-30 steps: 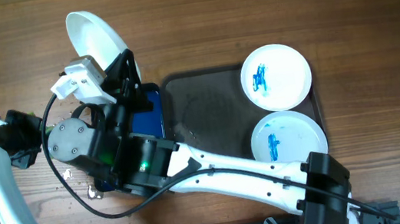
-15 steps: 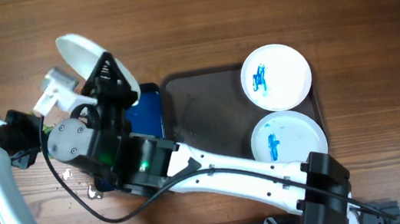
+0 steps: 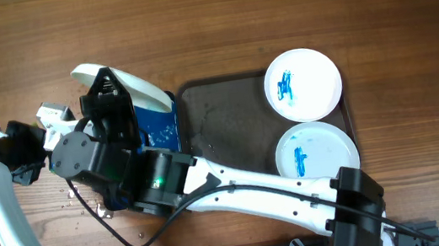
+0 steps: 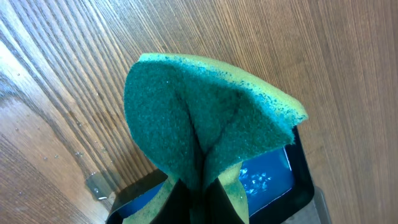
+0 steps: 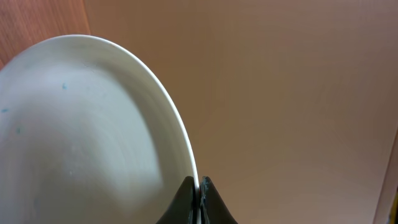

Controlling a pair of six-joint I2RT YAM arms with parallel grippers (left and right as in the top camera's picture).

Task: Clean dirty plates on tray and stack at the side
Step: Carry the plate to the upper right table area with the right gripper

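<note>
Wood table (image 3: 214,13), open grain along the far edge. Tray (image 3: 227,113) sits mid-table, its left half free. At its right end lie the far plate (image 3: 303,85) and the near plate (image 3: 317,151), both blue-smeared. The right gripper (image 5: 199,185) pinches the third plate (image 3: 125,83) by its rim, tilted over the blue tray (image 3: 157,129). The left gripper (image 4: 202,193) is clamped on the green sponge (image 4: 205,118).

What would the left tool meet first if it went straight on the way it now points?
Probably the wooden table, just beside the corner of the blue tray. The left tool is shut on a folded green sponge, so the sponge would touch down first. Depth is hard to judge here.
</note>
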